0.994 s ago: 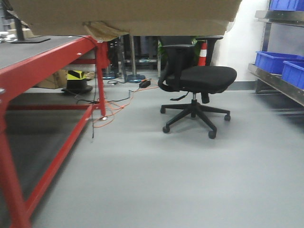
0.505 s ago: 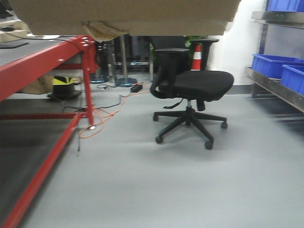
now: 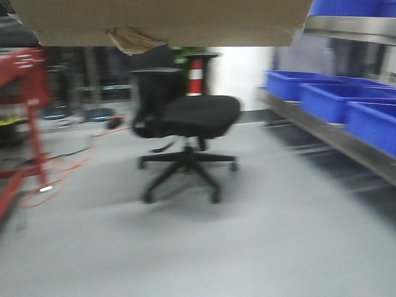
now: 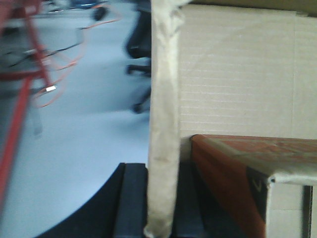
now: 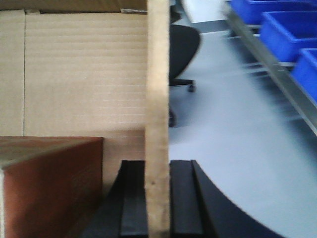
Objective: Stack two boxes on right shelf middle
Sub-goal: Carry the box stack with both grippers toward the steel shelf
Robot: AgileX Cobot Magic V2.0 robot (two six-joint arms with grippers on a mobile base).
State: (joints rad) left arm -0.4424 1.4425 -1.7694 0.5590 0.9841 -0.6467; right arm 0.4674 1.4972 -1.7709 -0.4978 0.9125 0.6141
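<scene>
Along the top edge of the front view the large cardboard box (image 3: 167, 21) hangs across the frame, its long axis running left to right between the two arms. Each wrist view shows one of its upright walls standing edge-on between black jaws. The left jaws (image 4: 161, 171) are clamped on the tape-wrapped wall, and the right jaws (image 5: 158, 166) on the bare wall opposite. A red-brown box (image 5: 49, 183) lies against the corrugated panel between those walls, in the lower left of the right wrist view and the lower right of the left one. The right shelf (image 3: 322, 131) fills the right side of the front view. Its steel lip runs back diagonally under a row of blue bins (image 3: 328, 99), so the box lies up and to the left of it and the right arm is the nearer one. I cannot tell which tier is the middle. Compared with half a second ago the view has swung right: the office chair (image 3: 189, 117) has slid from right of centre to about the centre, the red worktop frame (image 3: 31, 93) is almost out at the left edge, and the shelf looms larger. The box sits at the top exactly as before.
</scene>
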